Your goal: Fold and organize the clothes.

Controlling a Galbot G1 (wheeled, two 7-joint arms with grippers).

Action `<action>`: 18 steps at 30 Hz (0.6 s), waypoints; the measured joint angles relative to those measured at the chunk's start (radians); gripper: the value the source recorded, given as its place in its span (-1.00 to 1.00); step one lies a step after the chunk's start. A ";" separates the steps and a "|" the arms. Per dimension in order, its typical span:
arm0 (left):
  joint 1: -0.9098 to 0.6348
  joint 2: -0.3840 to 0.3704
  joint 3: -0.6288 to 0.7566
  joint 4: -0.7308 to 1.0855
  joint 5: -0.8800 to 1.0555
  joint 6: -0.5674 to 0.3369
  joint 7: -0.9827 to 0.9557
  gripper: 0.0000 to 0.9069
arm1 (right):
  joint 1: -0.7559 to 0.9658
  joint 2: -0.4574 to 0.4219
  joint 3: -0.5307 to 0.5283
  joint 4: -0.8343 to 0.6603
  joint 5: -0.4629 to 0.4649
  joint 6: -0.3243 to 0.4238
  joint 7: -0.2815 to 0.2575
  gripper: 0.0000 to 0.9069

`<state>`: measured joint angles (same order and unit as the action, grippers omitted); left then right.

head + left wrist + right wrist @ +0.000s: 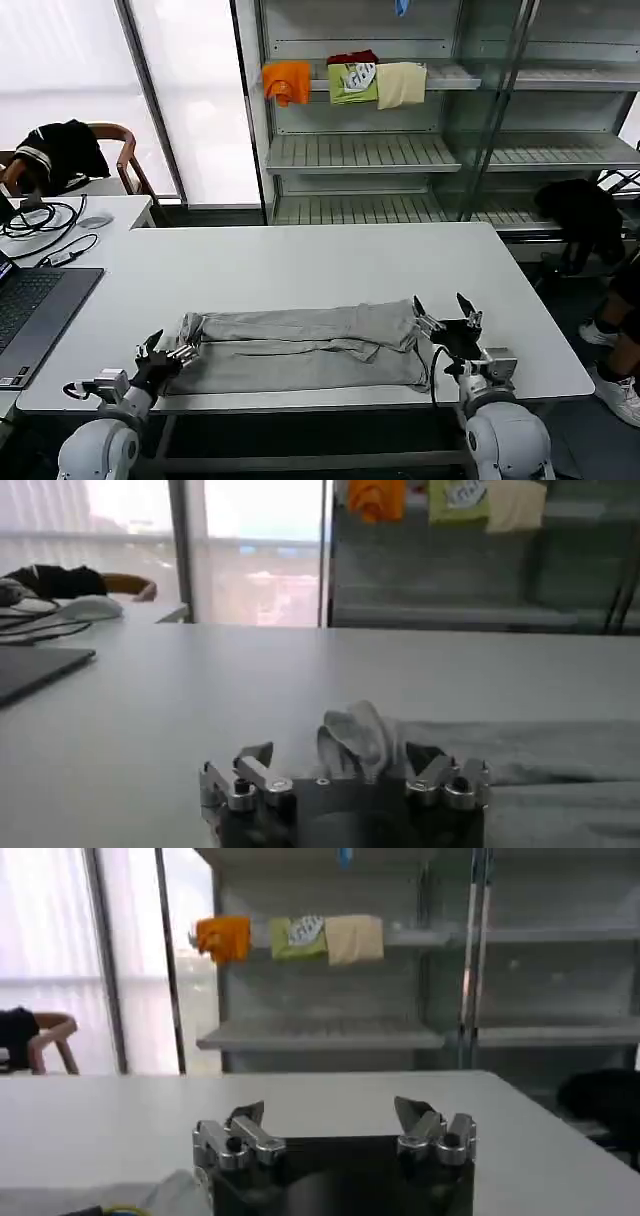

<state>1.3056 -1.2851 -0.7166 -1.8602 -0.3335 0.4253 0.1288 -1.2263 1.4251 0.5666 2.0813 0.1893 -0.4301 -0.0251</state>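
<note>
A light grey shirt [300, 350] lies on the white table [300, 265], folded lengthwise into a long band near the front edge. My left gripper [165, 352] stands open at the band's left end. In the left wrist view the bunched cloth end [355, 735] sits between the spread fingers of that gripper [340, 762], which are not closed on it. My right gripper [445, 312] is open at the band's right end. In the right wrist view it [330, 1116] has only bare table between its fingers, and a bit of grey cloth [170, 1193] lies beside the gripper body.
A laptop [30, 310], cables and a mouse [95, 221] occupy the left desk. A chair holding a black garment [60, 150] stands behind it. Orange [288, 82], green [352, 82] and cream [400, 84] folded garments rest on the shelf. Another black garment [585, 215] hangs at right.
</note>
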 measured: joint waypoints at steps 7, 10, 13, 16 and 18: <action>0.008 -0.021 0.008 -0.004 -0.001 0.029 -0.011 -0.98 | 0.008 -0.007 0.014 -0.001 0.019 0.016 0.002 1.00; 0.008 -0.026 0.008 -0.005 -0.007 0.040 -0.015 -0.98 | 0.009 -0.010 0.022 -0.006 0.026 0.020 0.005 1.00; 0.004 -0.031 0.009 -0.004 -0.016 0.049 -0.018 -1.00 | 0.012 -0.009 0.024 -0.008 0.029 0.023 0.005 1.00; -0.001 -0.039 0.013 -0.001 -0.023 0.052 -0.021 -1.00 | 0.015 -0.008 0.023 -0.008 0.030 0.024 0.006 1.00; -0.006 -0.043 0.015 0.001 -0.026 0.054 -0.024 -1.00 | 0.017 -0.006 0.021 -0.008 0.030 0.025 0.005 1.00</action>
<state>1.2995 -1.3284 -0.7012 -1.8593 -0.3594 0.4792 0.1045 -1.2094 1.4188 0.5876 2.0733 0.2190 -0.4055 -0.0197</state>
